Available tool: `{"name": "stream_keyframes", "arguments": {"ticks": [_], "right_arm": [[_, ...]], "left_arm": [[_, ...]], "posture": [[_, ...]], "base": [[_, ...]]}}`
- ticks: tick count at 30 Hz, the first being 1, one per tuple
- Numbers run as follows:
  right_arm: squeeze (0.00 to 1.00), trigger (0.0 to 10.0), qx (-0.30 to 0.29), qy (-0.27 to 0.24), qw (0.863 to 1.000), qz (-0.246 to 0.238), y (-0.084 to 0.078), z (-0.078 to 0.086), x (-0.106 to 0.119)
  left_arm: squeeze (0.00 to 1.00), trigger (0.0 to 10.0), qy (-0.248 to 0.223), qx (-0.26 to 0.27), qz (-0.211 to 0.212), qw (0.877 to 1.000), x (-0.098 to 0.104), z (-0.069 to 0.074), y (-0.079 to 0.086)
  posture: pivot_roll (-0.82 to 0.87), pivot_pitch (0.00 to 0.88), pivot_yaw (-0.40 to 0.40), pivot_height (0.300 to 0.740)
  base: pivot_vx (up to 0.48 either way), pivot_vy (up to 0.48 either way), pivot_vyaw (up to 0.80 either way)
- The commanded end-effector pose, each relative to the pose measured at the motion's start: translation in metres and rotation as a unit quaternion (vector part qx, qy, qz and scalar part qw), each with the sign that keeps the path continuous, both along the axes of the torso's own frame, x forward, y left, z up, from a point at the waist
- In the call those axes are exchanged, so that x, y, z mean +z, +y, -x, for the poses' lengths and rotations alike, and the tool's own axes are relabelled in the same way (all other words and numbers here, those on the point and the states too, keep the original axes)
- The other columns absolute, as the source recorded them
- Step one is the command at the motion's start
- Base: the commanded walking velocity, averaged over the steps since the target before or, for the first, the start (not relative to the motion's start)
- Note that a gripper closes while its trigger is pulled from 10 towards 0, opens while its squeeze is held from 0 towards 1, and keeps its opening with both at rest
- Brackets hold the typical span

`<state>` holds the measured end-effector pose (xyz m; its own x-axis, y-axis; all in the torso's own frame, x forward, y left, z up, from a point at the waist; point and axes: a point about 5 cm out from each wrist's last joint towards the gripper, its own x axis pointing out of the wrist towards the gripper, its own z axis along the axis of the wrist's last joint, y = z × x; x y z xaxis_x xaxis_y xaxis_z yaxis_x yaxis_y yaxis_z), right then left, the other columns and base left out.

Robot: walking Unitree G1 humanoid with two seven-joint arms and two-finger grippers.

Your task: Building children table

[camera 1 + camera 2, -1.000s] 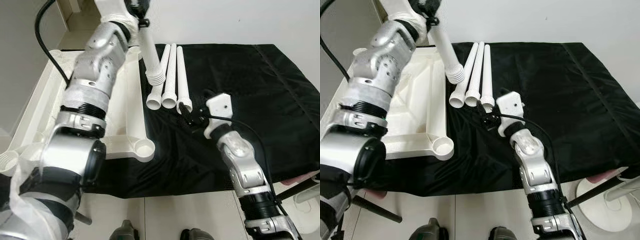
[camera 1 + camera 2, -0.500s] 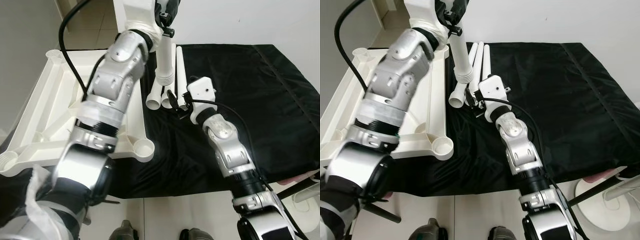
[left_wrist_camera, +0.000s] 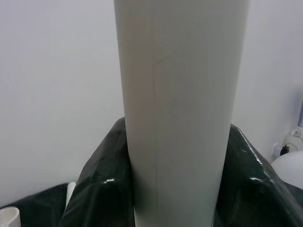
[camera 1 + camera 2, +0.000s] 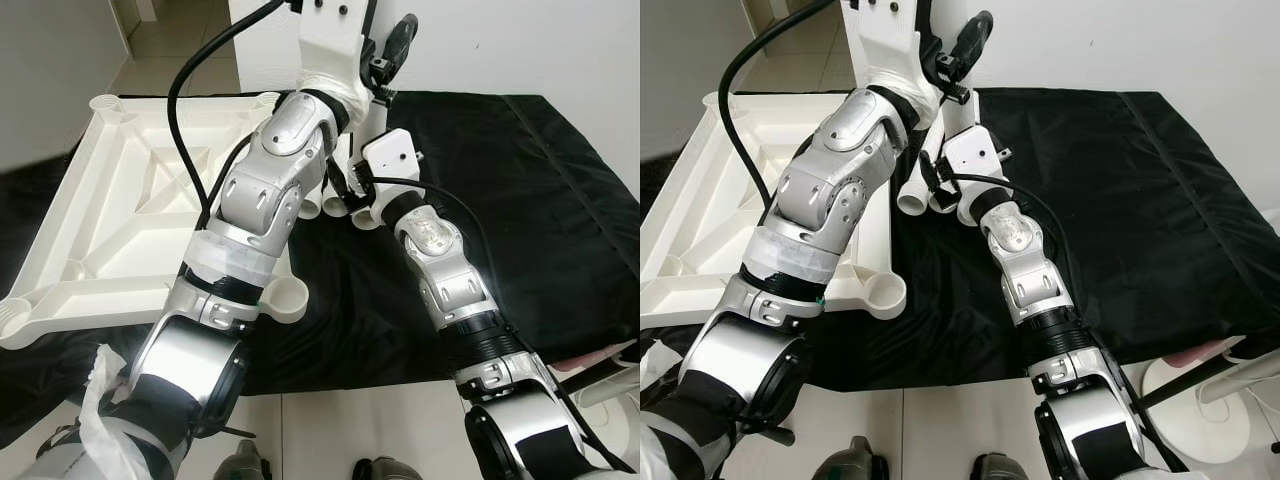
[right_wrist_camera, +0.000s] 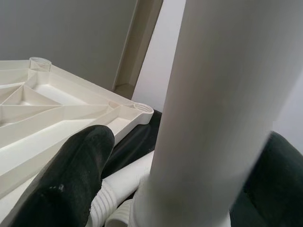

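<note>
left wrist view: left hand [image 4: 385, 55] grips table leg [image 3: 182, 113].

Head stereo pair looking steeply down over both arms, sharing the upturned white tabletop [image 4: 120, 200] and black cloth [image 4: 1120, 180], wrist cameras pressed close against a white table leg [image 3: 182, 113]

Tabletop [image 4: 130, 200] upside down on cloth [image 4: 520, 170], left side — legs [image 4: 912, 195] lying just right of it.
</note>
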<state>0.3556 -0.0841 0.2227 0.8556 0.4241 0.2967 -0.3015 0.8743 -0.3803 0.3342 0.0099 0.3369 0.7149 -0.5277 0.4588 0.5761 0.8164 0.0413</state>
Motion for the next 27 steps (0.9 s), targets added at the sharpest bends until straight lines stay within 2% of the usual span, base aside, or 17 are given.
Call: {"name": "stream_keyframes", "arguments": {"ticks": [1,10,21,22,23,25,26,27], "right_arm": [[0.00,10.0,-0.008,-0.024,1.000,-0.008,-0.0028,-0.0042,0.0101],[0.00,10.0,-0.020,-0.036,0.999,-0.035,-0.0075,-0.0084,0.0143],[0.00,9.8,-0.025,-0.017,0.998,-0.061,-0.0095,-0.0124,0.0095],[0.00,6.2,-0.028,-0.014,0.997,-0.065,-0.0100,-0.0133,0.0085],[0.00,4.2,-0.026,-0.018,0.998,-0.061,-0.0090,-0.0139,0.0080],[0.00,4.2,-0.025,-0.018,0.998,-0.061,-0.0088,-0.0139,0.0080],[0.00,2.0,-0.026,-0.020,0.998,-0.061,-0.0087,-0.0141,0.0078],[0.00,2.0,-0.026,-0.020,0.998,-0.061,-0.0087,-0.0141,0.0078]], "left_arm": [[0.00,10.0,-0.003,0.013,0.006,1.000,0.0026,0.0049,-0.0036],[0.00,10.0,0.003,0.008,0.012,1.000,0.0025,0.0088,-0.0074],[0.00,10.0,0.001,0.008,0.016,1.000,0.0047,0.0102,-0.0079],[0.00,10.0,0.000,0.008,0.016,1.000,0.0052,0.0106,-0.0078],[0.00,10.0,-0.001,0.008,0.017,1.000,0.0061,0.0119,-0.0081],[0.00,10.0,-0.001,0.008,0.017,1.000,0.0062,0.0120,-0.0082],[0.00,10.0,-0.001,0.007,0.017,1.000,0.0062,0.0126,-0.0088],[0.00,10.0,-0.001,0.007,0.017,1.000,0.0062,0.0126,-0.0088]], "posture": [[0.04,0.000,-0.013,0.740],[0.04,0.000,-0.014,0.740],[0.04,0.000,-0.015,0.740],[0.05,0.000,-0.016,0.740],[0.05,0.000,-0.017,0.740],[0.05,0.000,-0.017,0.740],[0.05,0.000,-0.016,0.740],[0.05,0.000,-0.016,0.740]], "base": [[0.000,0.000,0.00],[0.000,0.000,0.00],[0.000,0.000,0.00],[0.000,0.000,0.00],[0.000,0.000,0.00],[0.000,0.000,0.00],[0.000,0.000,0.00],[0.000,0.000,0.00]]}}
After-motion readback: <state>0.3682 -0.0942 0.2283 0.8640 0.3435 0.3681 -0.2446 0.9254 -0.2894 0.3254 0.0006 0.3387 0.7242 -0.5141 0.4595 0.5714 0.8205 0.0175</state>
